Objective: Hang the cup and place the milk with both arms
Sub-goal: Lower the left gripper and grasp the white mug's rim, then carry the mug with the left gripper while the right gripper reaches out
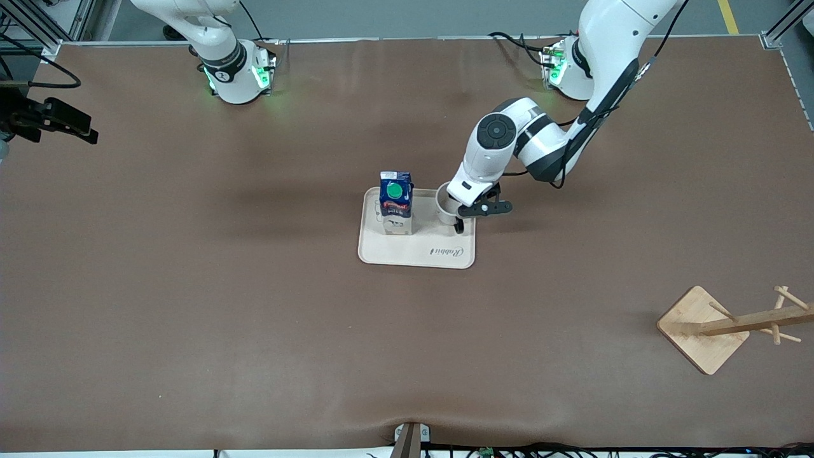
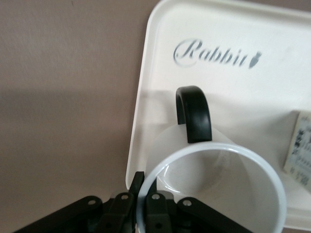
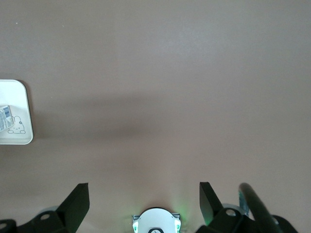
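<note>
While the front view hides it, left gripper pinches cup rim; right gripper waits spread

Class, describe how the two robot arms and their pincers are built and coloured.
Both arms are glossy white segments with black joint bands; the left arm has a round black joint cap and a black cable alongside. Bases glow green. The left pincer and right pincer are matte black, with visible screws on the left's.

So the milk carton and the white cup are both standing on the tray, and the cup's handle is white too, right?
Not quite. The milk carton and the cup do both stand on the tray, but the cup's handle is black, not white. The left wrist view shows it plainly, with the left gripper at the cup's rim.
</note>
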{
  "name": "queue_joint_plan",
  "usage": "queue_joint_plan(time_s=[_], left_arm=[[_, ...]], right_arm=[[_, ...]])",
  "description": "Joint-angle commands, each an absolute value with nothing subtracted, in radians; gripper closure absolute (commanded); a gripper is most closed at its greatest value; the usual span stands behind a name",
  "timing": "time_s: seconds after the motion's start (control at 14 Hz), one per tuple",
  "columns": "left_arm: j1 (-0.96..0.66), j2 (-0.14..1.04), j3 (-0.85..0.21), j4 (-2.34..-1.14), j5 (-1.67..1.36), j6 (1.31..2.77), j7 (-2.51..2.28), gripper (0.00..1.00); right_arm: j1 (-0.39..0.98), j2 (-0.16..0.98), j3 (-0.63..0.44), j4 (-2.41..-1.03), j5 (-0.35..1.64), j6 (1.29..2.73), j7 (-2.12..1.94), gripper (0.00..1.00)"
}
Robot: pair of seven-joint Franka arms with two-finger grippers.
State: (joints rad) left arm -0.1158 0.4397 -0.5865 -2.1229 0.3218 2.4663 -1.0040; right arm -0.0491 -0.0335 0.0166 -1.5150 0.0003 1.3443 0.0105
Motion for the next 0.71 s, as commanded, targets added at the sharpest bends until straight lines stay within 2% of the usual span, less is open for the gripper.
queue_joint_plan(time_s=[0.0, 0.29, 0.64], left_arm=[[-0.1, 0.375, -0.588, -2.109, 0.356, 2.43, -1.008, 1.0], [-0.043, 0.27, -0.591, -2.043, 0.351, 2.311, -0.911, 1.0], [0.046, 0.221, -0.594, -1.889, 0.334, 2.13, -0.778, 1.0]], right_arm=[[-0.069, -0.031, 0.026, -1.499, 0.021, 1.344, 0.0, 0.0], [-0.071, -0.014, 0.026, -1.479, 0.021, 1.339, 0.0, 0.0], [-0.069, -0.005, 0.026, -1.479, 0.02, 1.338, 0.003, 0.0]])
